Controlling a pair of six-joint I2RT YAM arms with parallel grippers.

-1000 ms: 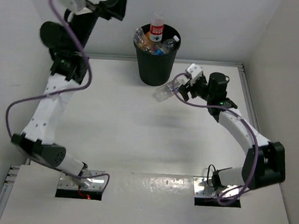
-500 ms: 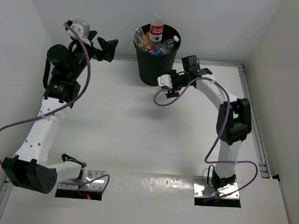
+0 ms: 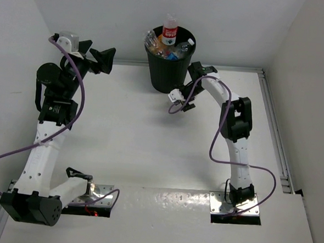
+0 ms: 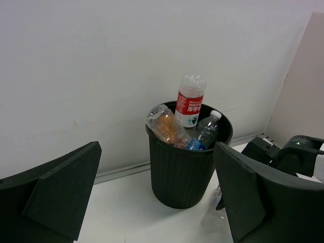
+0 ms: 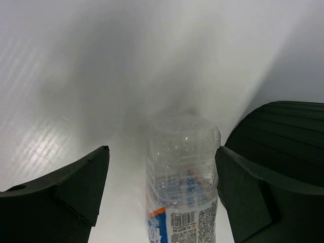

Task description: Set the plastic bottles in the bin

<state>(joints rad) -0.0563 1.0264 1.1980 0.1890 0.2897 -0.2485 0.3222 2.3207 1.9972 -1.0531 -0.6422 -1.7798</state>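
The left gripper (image 3: 98, 54) is held wide open and empty. A clear bottle (image 5: 182, 167) is seen ungripped between the spread fingers (image 5: 61, 192) of the right gripper (image 5: 161, 152), beside the bin (image 3: 168, 72).

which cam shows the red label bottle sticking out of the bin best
The left wrist view: the red-labelled bottle stands out of the bin side-on, label and clear top plain. The top external view shows it small, from above. The right wrist view misses it.

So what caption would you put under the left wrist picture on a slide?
Black bin heaped with plastic bottles, framed by the left arm's wide-open fingers.
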